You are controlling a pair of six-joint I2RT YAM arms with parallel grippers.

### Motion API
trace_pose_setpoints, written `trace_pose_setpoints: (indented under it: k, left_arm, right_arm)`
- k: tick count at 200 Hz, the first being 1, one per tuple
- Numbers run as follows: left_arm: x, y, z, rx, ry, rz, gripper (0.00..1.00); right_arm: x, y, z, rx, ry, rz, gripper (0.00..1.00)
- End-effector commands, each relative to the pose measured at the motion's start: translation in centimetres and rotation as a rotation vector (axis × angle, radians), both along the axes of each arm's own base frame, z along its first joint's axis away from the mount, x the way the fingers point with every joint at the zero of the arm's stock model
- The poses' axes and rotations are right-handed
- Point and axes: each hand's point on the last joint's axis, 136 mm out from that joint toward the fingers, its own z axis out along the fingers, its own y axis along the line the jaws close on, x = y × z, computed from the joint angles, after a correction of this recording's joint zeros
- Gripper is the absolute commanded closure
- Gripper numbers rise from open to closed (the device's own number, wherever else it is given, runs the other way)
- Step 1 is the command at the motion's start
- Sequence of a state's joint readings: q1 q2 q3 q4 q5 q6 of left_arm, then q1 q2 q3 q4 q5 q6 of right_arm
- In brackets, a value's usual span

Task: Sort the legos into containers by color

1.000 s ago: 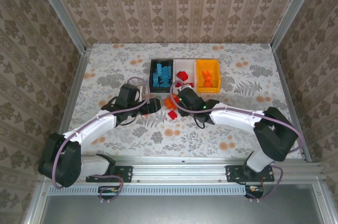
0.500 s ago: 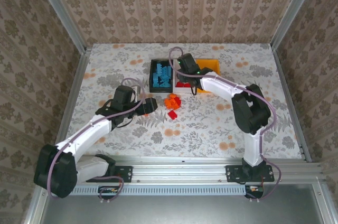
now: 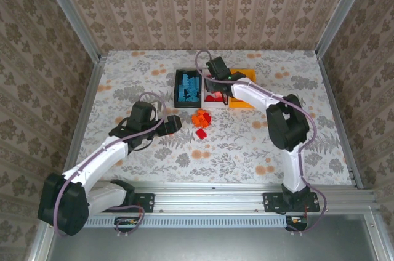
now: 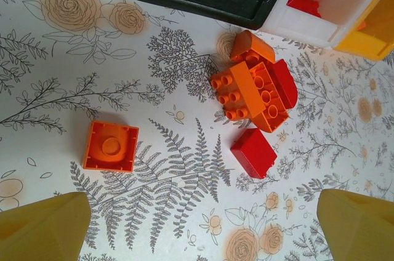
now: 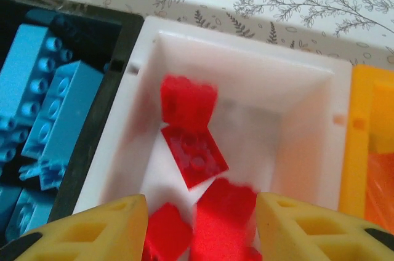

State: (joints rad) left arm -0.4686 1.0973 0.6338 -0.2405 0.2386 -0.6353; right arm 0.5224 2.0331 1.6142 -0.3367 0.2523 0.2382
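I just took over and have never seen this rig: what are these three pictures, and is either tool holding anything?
A left arm and a right arm work at a table. The overhead picture shows both; the other two come from a camera on each wrist. The left tool hangs open over loose orange bricks and a red brick on the table. The right tool is open above the white bin of red bricks, beside the black bin of blue bricks and the orange-yellow bin. Nothing looks gripped.
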Motion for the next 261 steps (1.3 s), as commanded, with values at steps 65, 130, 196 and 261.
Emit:
trace_pose_setpoints:
  k: [65,130,196,261]
  left_arm:
    - [0.1,2.3,-3.0,-0.002,0.057,0.121,0.01]
    - [-0.5,2.3,-3.9,-0.040,0.063,0.131,0.01]
    - [-0.4,2.5,-3.6,-0.024,0.057,0.132,0.00]
    - [-0.3,2.5,-3.5,-0.025,0.058,0.130,0.00]
  right_arm:
    - [-16.5,7.3,-4.9,0.026,0.114,0.192,0.33]
    - [-18.5,6.8,-8.9,-0.070,0.185,0.220,0.28]
    - [-17.5,7.9,-10.9,-0.094,0.212,0.261,0.48]
    - [-18.5,7.2,-6.8,-0.069,0.150,0.272,0.68]
